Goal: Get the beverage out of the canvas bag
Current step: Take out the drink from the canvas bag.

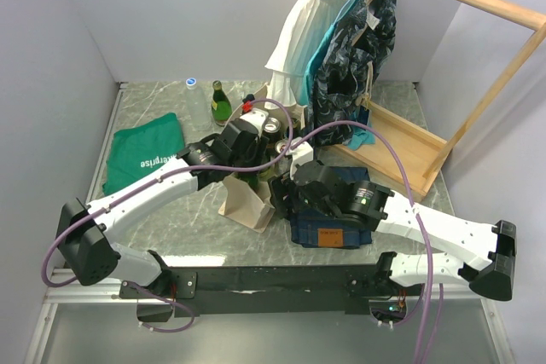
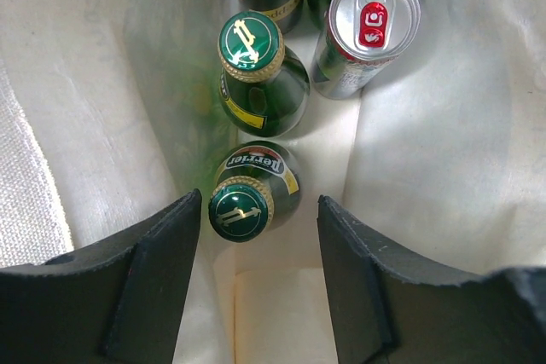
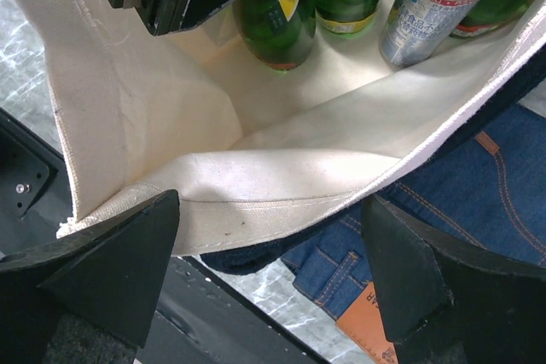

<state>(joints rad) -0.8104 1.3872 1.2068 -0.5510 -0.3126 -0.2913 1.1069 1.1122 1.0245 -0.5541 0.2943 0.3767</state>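
Inside the open canvas bag (image 2: 444, 168) on the worktop (image 1: 162, 228), the left tool (image 2: 258, 283) straddles a green Perrier bottle (image 2: 247, 193), fingers apart, not touching. The right tool (image 3: 273, 270), spread wide, brackets the bag's rim.

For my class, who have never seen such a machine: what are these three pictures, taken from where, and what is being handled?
Two white robot arms stand at the table's near edge. One picture looks down from above. The other two come from cameras on the wrists.

The left gripper reaches into the canvas bag, its dark fingers on either side of a green Perrier bottle, not yet gripping it. Another green bottle and a silver can stand beside it.

The right gripper is open around the bag's rim. Folded jeans lie under it. A green cloth lies on the left.
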